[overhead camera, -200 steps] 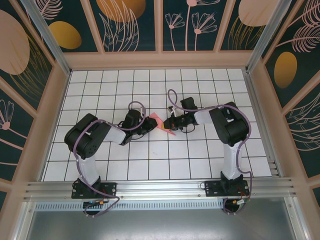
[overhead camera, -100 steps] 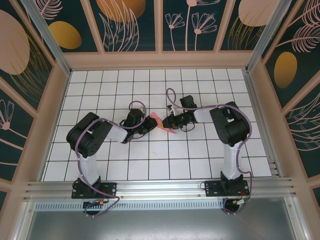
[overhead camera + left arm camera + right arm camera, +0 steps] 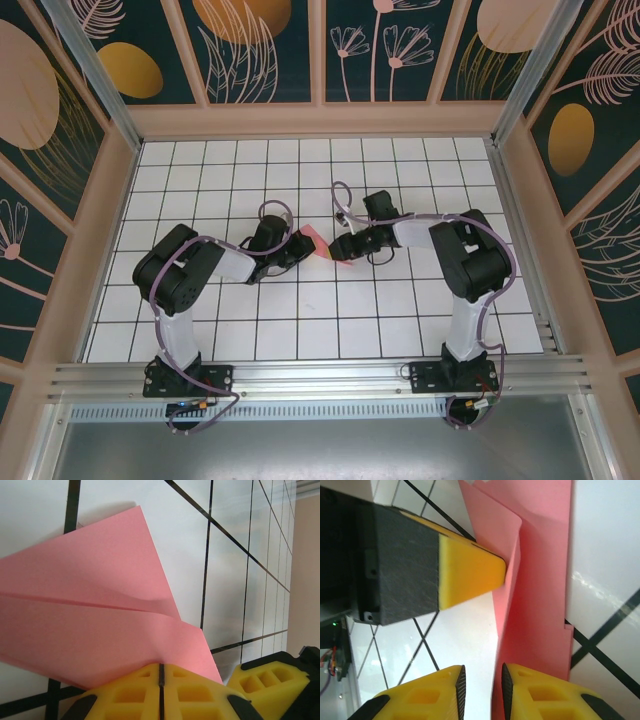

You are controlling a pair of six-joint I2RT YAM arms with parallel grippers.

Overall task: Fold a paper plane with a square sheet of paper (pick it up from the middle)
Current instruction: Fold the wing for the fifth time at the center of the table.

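Observation:
The pink sheet of paper (image 3: 319, 242) lies folded in layers at the middle of the tiled table, between both grippers. My left gripper (image 3: 303, 247) comes in from the left and is shut on its edge. In the left wrist view the jaws (image 3: 161, 669) meet with the paper (image 3: 100, 605) fanning out ahead, a long crease across it. My right gripper (image 3: 341, 248) is at the paper's right side. In the right wrist view it (image 3: 482, 675) stands slightly open, and the paper's (image 3: 540, 580) edge runs along the right-hand finger (image 3: 540, 690). The left gripper's yellow tip (image 3: 467, 575) touches the fold.
The white grid table (image 3: 300, 330) is walled by wooden frames on the left, far and right sides. Both arm bases sit on the metal rail (image 3: 320, 378) at the near edge. A purple cable (image 3: 345, 200) loops above the right wrist.
The right gripper's jaws have parted from shut and let go of the paper. The right arm's elbow has shifted slightly right. The left gripper keeps its hold.

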